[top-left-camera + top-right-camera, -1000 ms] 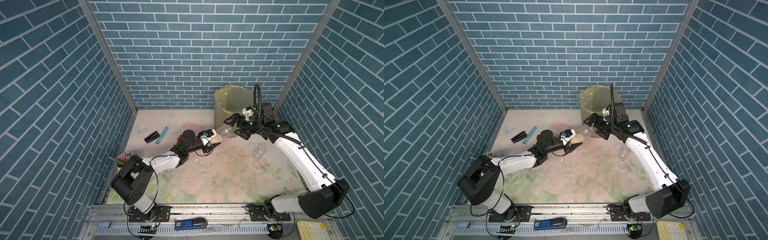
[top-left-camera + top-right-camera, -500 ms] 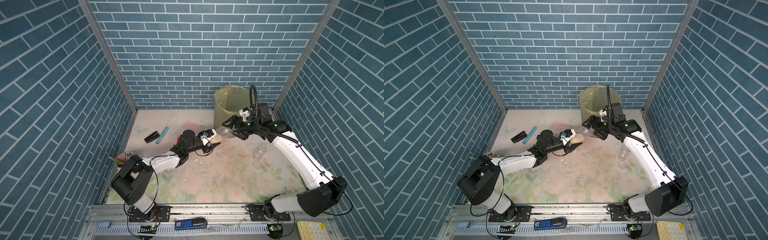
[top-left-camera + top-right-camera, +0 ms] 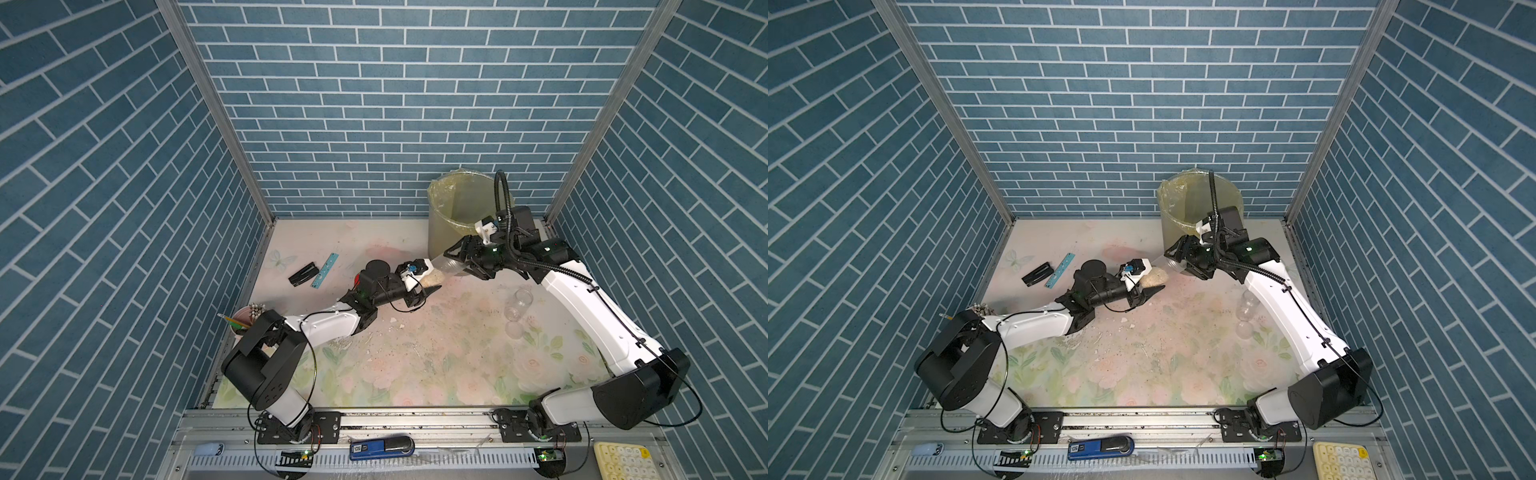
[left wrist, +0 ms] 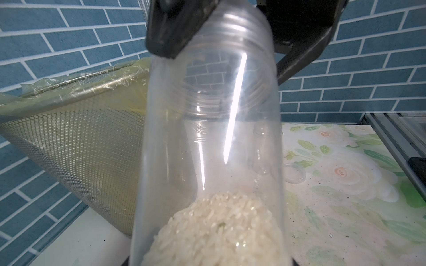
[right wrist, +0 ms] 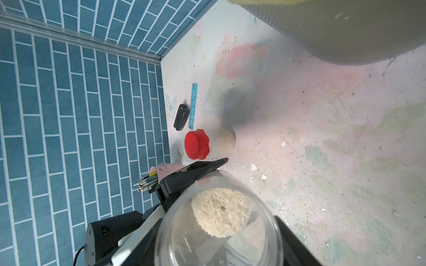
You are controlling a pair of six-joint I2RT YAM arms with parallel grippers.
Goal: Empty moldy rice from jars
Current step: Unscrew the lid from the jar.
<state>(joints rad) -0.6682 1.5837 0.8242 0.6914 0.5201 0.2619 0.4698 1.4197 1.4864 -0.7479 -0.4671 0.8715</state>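
A clear jar lies nearly level above the table, held at one end. Moldy rice is packed in its bottom end, where my left gripper is shut on it. My right gripper is closing on the clear screw lid over the mouth; its fingers are around the lid in the left wrist view. The right wrist view looks through the jar's lid at the rice. A red-capped jar with rice lies on its side behind the left arm. An empty jar stands at the right.
The mesh bin with a yellow bag stands just behind the right gripper. A loose clear lid lies by the empty jar. A black stapler, a blue ruler and a pink pencil cup sit at the left. White crumbs dot the mat.
My right gripper has moved left onto the jar's lid and is closing its fingers on it. The left gripper and the jar have stayed in place.
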